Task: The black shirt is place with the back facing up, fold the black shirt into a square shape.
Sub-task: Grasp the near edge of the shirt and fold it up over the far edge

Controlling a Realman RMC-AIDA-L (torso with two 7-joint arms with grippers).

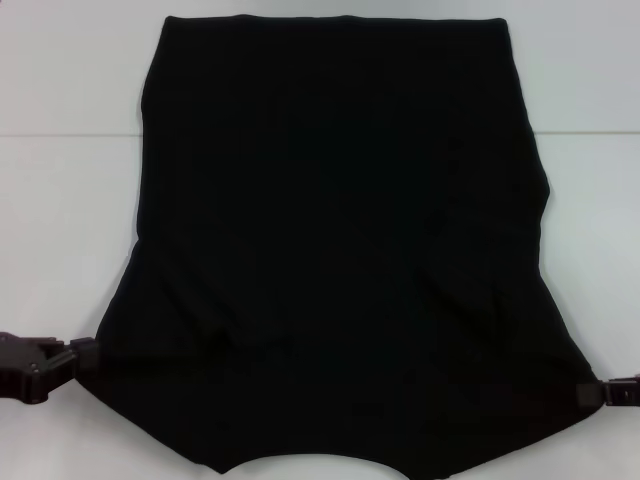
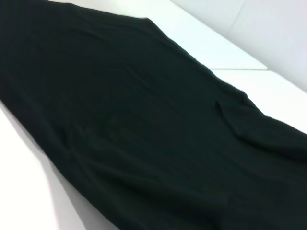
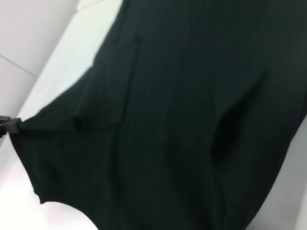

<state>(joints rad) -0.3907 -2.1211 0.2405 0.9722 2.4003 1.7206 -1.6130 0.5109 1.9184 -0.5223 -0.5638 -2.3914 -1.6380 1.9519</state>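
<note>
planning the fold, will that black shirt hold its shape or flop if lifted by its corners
The plain black soft-cloth shirt will probably flop and sag: it lies flat with soft wrinkles. Likely light; the left pincer and right pincer sit at its near corners.

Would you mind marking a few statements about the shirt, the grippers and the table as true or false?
1. The black shirt lies spread on a white table. True.
2. The left gripper is at the shirt's near left sleeve tip. True.
3. The right gripper hovers over the middle of the shirt. False: it is at the near right sleeve tip, at the edge of the head view.
4. Pale lettering shows on the upward side of the shirt. False: the visible side is plain black.
5. The shirt is already folded into a square. False: both sleeves are stretched out sideways.
</note>
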